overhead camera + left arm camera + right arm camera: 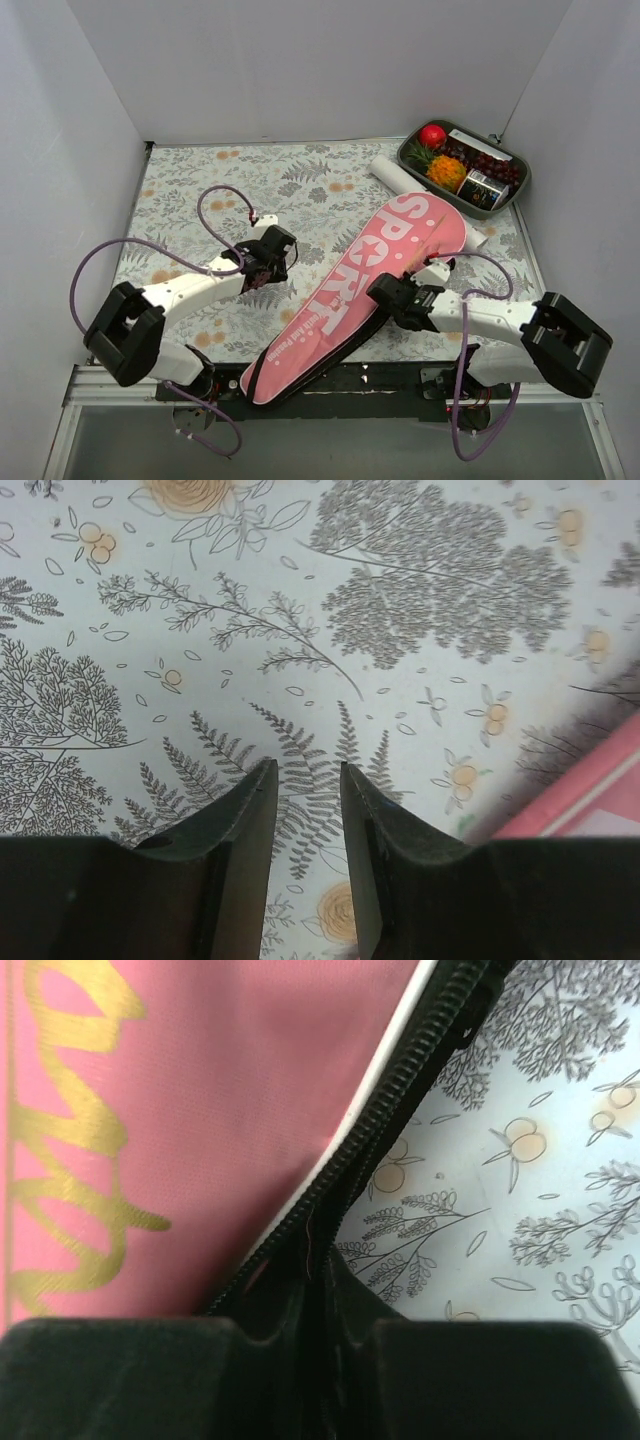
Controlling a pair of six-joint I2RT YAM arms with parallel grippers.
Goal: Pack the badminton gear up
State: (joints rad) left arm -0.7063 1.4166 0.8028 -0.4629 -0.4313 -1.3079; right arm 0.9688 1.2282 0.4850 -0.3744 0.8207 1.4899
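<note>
The pink racket-shaped bag with white letters and black trim lies diagonally across the table. My right gripper is at its right edge, shut on the black zipper edge of the bag. My left gripper is left of the bag, slightly open and empty over the patterned cloth; a corner of the bag shows at its right. The long white tube lies behind the bag, partly under it. The racket and shuttlecock are hidden.
A grey tray with colourful fruit stands at the back right corner. White walls close in the table on three sides. The floral cloth covers the table.
</note>
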